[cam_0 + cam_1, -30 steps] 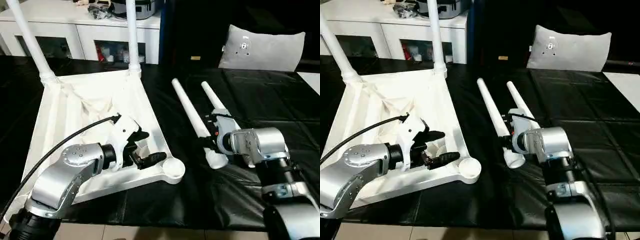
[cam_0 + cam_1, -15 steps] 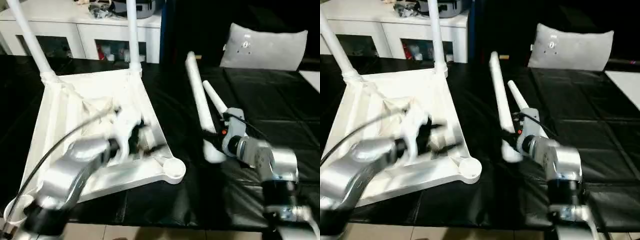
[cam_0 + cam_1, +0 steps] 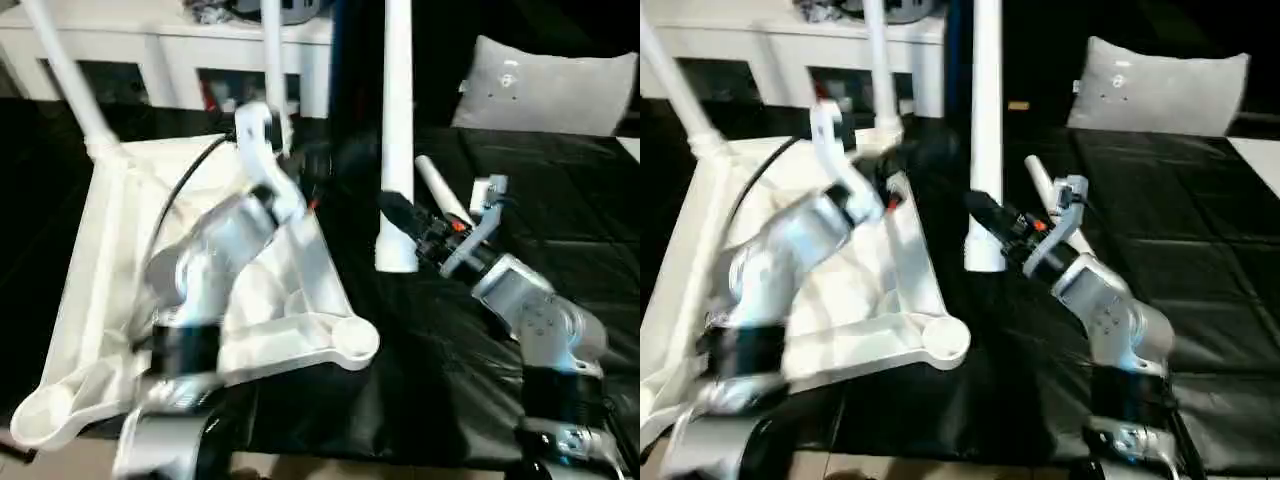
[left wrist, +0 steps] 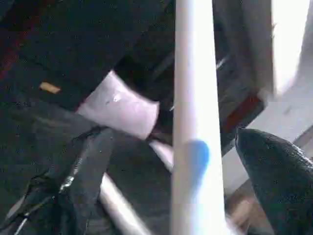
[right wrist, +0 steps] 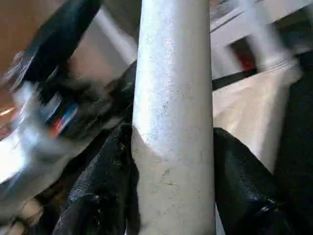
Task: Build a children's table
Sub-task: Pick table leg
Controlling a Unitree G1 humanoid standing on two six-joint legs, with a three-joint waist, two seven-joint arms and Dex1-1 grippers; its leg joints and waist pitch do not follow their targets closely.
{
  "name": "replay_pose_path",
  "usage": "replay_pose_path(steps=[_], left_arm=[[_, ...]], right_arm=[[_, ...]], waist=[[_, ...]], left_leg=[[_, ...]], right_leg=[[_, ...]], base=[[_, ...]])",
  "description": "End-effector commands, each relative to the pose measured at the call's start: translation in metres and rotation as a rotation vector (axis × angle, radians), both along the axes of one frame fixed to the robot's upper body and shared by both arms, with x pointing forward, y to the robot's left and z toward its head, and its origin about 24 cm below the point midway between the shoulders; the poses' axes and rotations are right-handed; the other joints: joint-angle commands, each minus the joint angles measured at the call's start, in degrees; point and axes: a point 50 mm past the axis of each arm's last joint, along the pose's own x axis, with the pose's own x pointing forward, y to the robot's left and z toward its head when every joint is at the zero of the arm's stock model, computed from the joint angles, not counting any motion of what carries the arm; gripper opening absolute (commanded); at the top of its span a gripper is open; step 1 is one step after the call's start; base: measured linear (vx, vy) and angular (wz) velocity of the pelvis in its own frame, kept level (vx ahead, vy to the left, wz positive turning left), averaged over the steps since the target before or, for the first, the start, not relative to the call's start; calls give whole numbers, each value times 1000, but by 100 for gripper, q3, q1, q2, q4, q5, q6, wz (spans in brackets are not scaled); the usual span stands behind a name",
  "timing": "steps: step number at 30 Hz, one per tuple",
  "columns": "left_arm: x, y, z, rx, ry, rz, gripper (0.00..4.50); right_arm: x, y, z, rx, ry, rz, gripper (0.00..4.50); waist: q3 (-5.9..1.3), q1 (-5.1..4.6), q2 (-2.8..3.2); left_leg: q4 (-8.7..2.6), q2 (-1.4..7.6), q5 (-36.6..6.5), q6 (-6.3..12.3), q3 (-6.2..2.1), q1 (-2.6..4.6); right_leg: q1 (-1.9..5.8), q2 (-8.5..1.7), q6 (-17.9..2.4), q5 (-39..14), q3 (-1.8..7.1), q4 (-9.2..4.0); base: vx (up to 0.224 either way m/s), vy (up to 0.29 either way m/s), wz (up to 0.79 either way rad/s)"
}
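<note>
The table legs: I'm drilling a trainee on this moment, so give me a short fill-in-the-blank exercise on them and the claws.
1. The right claw is shut on a leg that it holds ____, wide end down.
2. The upturned table top already has ____ legs standing in its far corner sockets.
3. One more loose leg lies on the ____ mat.
4. The left claw is ____, its fingers still short of the held leg.

Missing words: upright; two; black; open
</note>
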Motion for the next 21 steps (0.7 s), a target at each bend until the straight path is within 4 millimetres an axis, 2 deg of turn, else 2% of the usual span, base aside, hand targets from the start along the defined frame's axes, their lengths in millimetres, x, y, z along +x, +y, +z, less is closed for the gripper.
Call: replay_pose_path(steps=[1,6,7,9,13,15,17,19,21], left_arm=[[0,-7,6,-65,24,-49,450],[-10,-22,11,-77,10,-155,450],[-11,-24,12,-84,9,-171,450],[-16,-28,16,-102,-7,-215,450],[-18,-28,18,-118,-14,-232,450],[-19,-29,17,-74,-32,-220,450],[-17,-28,16,-30,-47,-175,450],[-15,-28,15,26,-68,-117,414],[-14,-28,16,71,-98,-75,409]], right_arm=[[-4,5,7,14,-52,54,190],[-6,9,8,9,-62,71,190],[-7,10,9,8,-65,77,190],[-9,11,9,0,-69,88,190],[-10,13,8,-23,-85,90,190],[-10,15,10,-51,-115,76,190],[-9,16,11,-70,-135,56,190],[-8,18,11,-80,-144,34,190],[-8,19,12,-78,-152,25,190]], waist=[[-407,52,-71],[-394,102,-60],[-397,111,-37],[-398,115,-59],[-393,125,-56],[-400,125,-11],[-398,111,-29],[-394,109,-17],[-391,99,-16]], left_leg=[[-329,314,203,607,-46,31],[-352,325,184,463,-55,32],[-350,326,201,448,-61,28],[-354,322,196,401,-60,23],[-355,307,144,373,-56,14],[-356,322,153,328,-70,20],[-360,319,122,317,-66,18],[-367,319,103,299,-76,18],[-381,329,39,284,-81,22]], right_leg=[[384,-518,-1510,234,290,-364],[380,-516,-1393,111,298,-373],[384,-520,-1383,130,298,-366],[392,-518,-1364,201,300,-363],[402,-511,-1309,160,299,-377],[393,-513,-1262,182,297,-373],[395,-507,-1239,166,296,-387],[400,-508,-1184,142,297,-395],[395,-505,-1116,68,298,-410]], base=[[0,0,0],[0,0,0],[0,0,0],[0,0,0],[0,0,0],[0,0,0],[0,0,0],[0,0,0],[0,0,0]])
